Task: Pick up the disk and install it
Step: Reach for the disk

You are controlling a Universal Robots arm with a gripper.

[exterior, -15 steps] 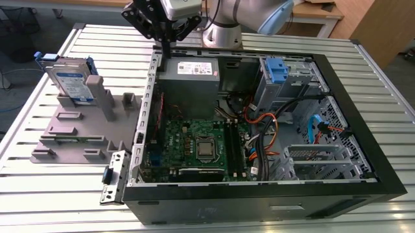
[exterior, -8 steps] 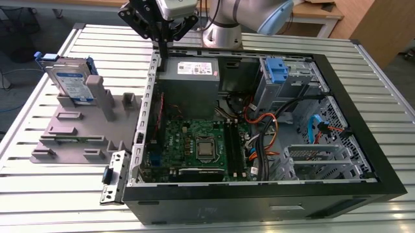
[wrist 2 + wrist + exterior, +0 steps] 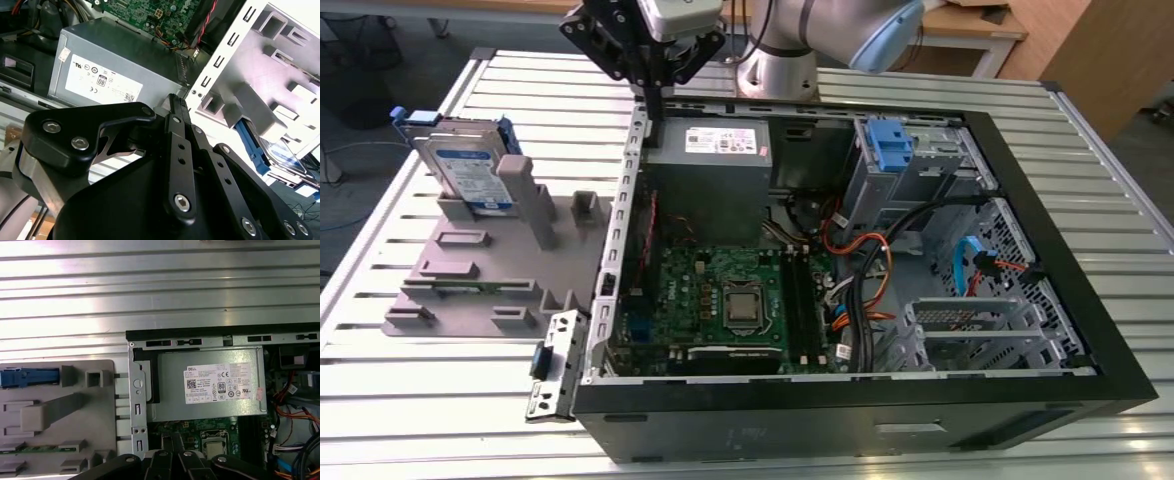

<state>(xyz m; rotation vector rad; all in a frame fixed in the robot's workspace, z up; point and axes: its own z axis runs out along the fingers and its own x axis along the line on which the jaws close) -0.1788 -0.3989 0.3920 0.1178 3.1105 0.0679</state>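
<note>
Printed sticker [image 3: 222, 384] on power supply [image 3: 170, 390]

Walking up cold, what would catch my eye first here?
An open black computer tower case on its side, green motherboard exposed, lies on the slatted metal table. At the exterior view's left, the silver disk in its blue carrier stands upright in a grey fixture. The black gripper hovers above the case's rim near the grey power supply.

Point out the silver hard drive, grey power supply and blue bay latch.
Silver hard drive in blue plastic carrier [image 3: 462, 172]: exterior view, label face.
Grey boxy power supply [image 3: 222, 384]: first wrist view, white sticker.
Blue plastic bay latch [image 3: 887, 145]: exterior view, middle.
</note>
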